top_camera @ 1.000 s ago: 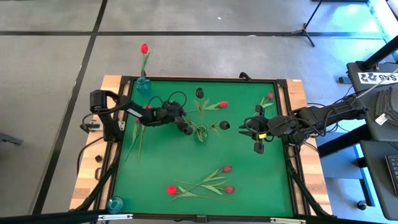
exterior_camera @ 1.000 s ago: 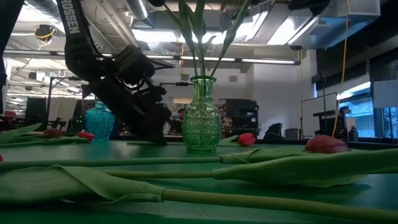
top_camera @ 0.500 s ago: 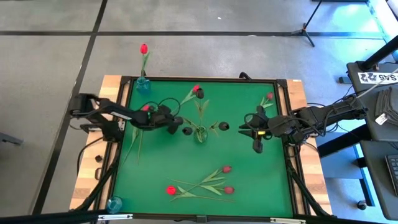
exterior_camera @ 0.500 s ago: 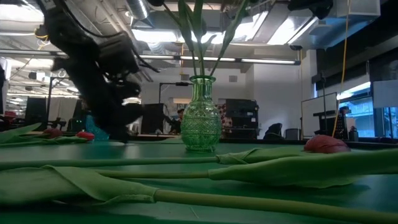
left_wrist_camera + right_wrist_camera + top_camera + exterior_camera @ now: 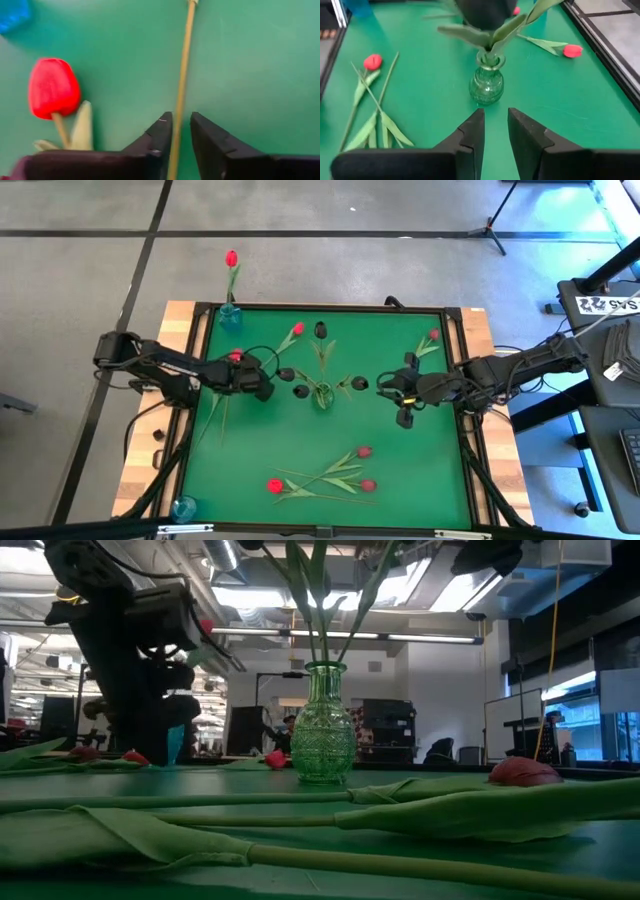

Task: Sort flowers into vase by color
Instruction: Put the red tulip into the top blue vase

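With a tulip's stem [image 5: 181,75] loose between its fingers, our left claw [image 5: 262,383] (slightly open) moves low over the table; right claw [image 5: 493,131] waits released.

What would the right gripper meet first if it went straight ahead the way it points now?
Most likely the green glass vase at the table's middle: the right gripper, fingers open, points straight at it across bare green mat, though depth is hard to judge.

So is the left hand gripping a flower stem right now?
No, the left hand has its fingers slightly open around a thin green stem.
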